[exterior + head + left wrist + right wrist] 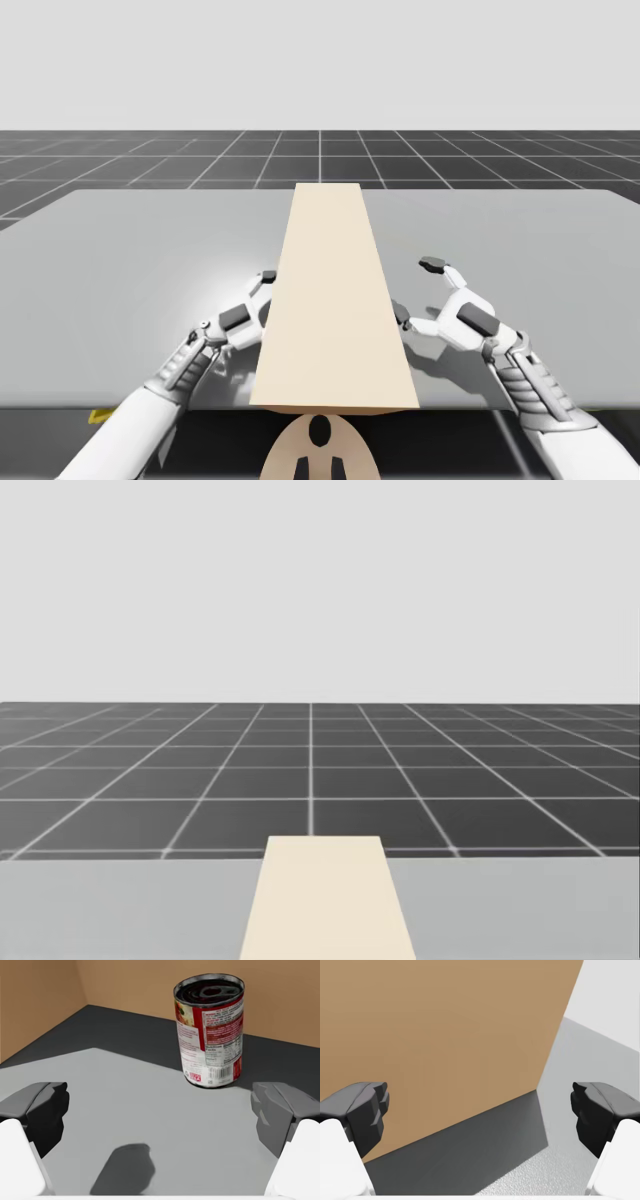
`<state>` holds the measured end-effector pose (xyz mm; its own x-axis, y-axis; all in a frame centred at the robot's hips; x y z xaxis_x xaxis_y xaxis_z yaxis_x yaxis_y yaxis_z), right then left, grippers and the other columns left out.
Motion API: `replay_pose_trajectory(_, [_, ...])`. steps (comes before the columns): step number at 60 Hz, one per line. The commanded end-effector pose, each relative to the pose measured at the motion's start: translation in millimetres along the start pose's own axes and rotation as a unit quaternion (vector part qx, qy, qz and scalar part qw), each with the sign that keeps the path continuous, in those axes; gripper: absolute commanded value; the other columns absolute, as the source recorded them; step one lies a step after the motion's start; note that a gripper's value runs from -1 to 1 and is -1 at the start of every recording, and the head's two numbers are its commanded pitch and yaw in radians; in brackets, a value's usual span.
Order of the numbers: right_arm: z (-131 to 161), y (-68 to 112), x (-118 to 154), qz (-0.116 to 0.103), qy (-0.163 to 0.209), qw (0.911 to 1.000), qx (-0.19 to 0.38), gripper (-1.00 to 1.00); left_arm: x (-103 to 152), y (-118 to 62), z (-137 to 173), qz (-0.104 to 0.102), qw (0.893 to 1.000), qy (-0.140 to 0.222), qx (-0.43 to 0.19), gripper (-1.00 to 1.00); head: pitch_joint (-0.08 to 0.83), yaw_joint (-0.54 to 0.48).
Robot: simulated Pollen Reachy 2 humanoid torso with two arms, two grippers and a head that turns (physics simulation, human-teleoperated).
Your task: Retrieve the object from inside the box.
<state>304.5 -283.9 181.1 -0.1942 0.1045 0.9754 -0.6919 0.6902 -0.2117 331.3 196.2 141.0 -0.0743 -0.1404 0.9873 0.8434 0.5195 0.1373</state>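
A long box with a pale beige top (pixel 335 300) lies down the middle of the grey table (pixel 130 270); its top also shows in the head view (pixel 327 900). In the left wrist view a red and white can (pixel 210 1032) with a dark top stands upright inside the brown-walled box, ahead of my open left gripper (pixel 160 1115) and slightly to one side, untouched. From above, my left gripper (pixel 266 296) sits at the box's left side. My right gripper (pixel 417 292) is open beside the box's right side, facing its brown wall (pixel 445 1035) with nothing held.
The table's near edge (pixel 150 408) runs just behind both wrists. A dark tiled floor (pixel 320 160) lies beyond the far edge. Bare grey tabletop (pixel 540 260) spreads to either side of the box.
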Motion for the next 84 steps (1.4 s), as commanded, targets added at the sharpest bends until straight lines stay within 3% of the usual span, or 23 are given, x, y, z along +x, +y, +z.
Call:
replay_pose_trajectory(1, [0, 1.2, 0, 0.007, -0.001, 1.0, 0.003, -1.0, -5, -1.1, -30, 0.011, 0.999, 0.004, -0.032, -1.0, 0.014, -0.02])
replay_pose_trajectory(27, [5, 1.6, 3, 0.014, -0.015, 0.9996, 0.019, -1.0, -7, -12.2, -92, 0.009, 0.996, 0.016, -0.087, -1.0, 0.02, -0.03])
replay_pose_trajectory(54, [9, 2.0, 6, 0.018, -0.02, 0.9993, 0.025, -1.0, -5, -23.2, -139, -0.019, 0.99, 0.029, -0.139, -1.0, 0.025, -0.06])
replay_pose_trajectory(55, [9, 2.0, 6, 0.018, -0.019, 0.9993, 0.025, -1.0, -5, -23.3, -141, -0.022, 0.989, 0.03, -0.142, -0.96, 0.025, -0.06])
replay_pose_trajectory(57, [9, 1.9, 6, 0.018, -0.019, 0.9993, 0.025, -1.0, -5, -23.4, -142, -0.029, 0.988, 0.032, -0.146, -0.53, 0.023, -0.07])
replay_pose_trajectory(58, [9, 1.9, 6, 0.018, -0.019, 0.9994, 0.024, -1.0, -5, -23.5, -143, -0.03, 0.988, 0.035, -0.149, 0.36, 0.023, -0.07])
replay_pose_trajectory(59, [9, 1.8, 6, 0.019, -0.018, 0.9994, 0.024, -1.0, -4, -23.5, -144, -0.031, 0.987, 0.036, -0.153, 0.87, 0.022, -0.07])
replay_pose_trajectory(62, [9, 1.6, 6, 0.018, -0.017, 0.9994, 0.023, -1.0, -4, -24.3, -144, -0.032, 0.986, 0.039, -0.16, 0.98, 0.022, -0.07])
replay_pose_trajectory(73, [10, 1.2, 6, 0.017, -0.014, 0.9995, 0.023, -1.0, -6, -23.5, -142, -0.035, 0.984, 0.045, -0.169, 1.0, 0.03, -0.07])
replay_pose_trajectory(84, [10, 1.1, 6, 0.015, -0.014, 0.9995, 0.024, -1.0, -1, -2.4, -113, -0.028, 0.989, 0.043, -0.136, 1.0, 0.026, -0.06])
